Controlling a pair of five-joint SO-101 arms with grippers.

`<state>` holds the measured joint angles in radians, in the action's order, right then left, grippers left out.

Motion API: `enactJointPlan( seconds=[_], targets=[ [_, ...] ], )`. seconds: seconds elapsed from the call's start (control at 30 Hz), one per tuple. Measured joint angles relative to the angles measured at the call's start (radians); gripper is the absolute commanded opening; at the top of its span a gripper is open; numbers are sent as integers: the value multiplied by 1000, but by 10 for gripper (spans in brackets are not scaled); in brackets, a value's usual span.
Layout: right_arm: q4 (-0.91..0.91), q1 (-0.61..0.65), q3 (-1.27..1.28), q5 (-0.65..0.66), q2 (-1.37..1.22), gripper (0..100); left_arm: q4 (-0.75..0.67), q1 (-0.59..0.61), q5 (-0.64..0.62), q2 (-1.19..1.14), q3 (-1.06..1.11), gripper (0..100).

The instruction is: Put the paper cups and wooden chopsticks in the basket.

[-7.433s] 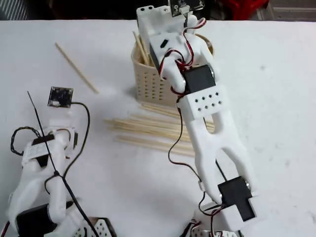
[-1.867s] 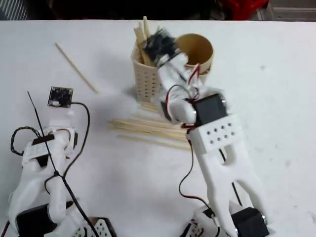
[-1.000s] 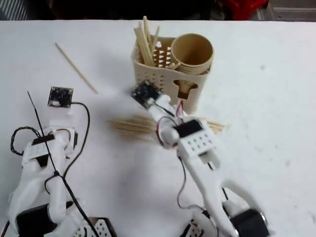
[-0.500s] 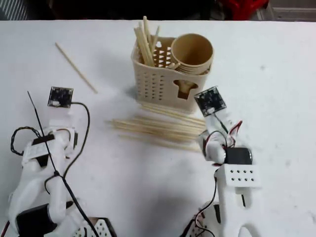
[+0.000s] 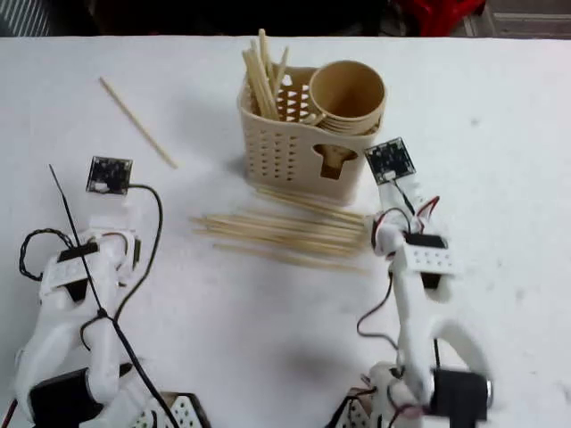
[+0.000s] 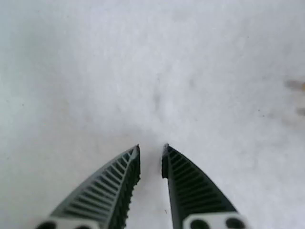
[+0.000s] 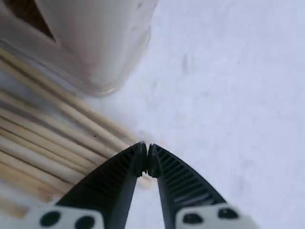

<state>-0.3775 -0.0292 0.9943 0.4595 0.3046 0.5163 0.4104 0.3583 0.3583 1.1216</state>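
The right gripper point(image 7: 145, 155) has its two tips pressed together, and I see no stick between them. It sits right at the end of the pile of chopsticks point(image 5: 277, 234), just beside the corner of the basket point(image 5: 285, 152). This is the thing that matters most for the next move. The pile lies flat on the table point(image 5: 500, 134), between the basket and the two arms. The sticks run side to side, from the right arm's side across toward the left arm's side, with a small tilt. So the gripper is at the sticks' tips, not over their middle. From the gripper, the sticks stretch away to the left, nearly in line with each other. I think the gripper has to spread its tips first. Then it needs to move a bit to the left along the pile, so that it can close across one stick and not slip off the end. The right arm is the nearer one to the pile by far. The left gripper point(image 6: 150, 153) has its tips a little apart, with nothing in them, above bare table. It is well apart from the pile. One lone chopstick point(image 5: 138, 122) lies far out on the left side, slanting, and the left arm is nearer to that one. The paper cups point(image 5: 346, 89) already stand inside the basket, stacked in one corner. A few upright chopsticks point(image 5: 263, 67) lean in the other corner.
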Motion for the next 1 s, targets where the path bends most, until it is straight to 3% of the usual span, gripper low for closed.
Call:
enactJointPlan(
  seconds=[0.3, 0.6, 1.0],
  targets=[
    [115, -11, -120, -133, -245, 16, 0, 0, 0, 0, 0, 98],
    [75, -14, -143, -140, -311, 16, 0, 0, 0, 0, 0, 98],
    [-5, 135, 74, 83, -43, 16, 0, 0, 0, 0, 0, 98]
  ],
)
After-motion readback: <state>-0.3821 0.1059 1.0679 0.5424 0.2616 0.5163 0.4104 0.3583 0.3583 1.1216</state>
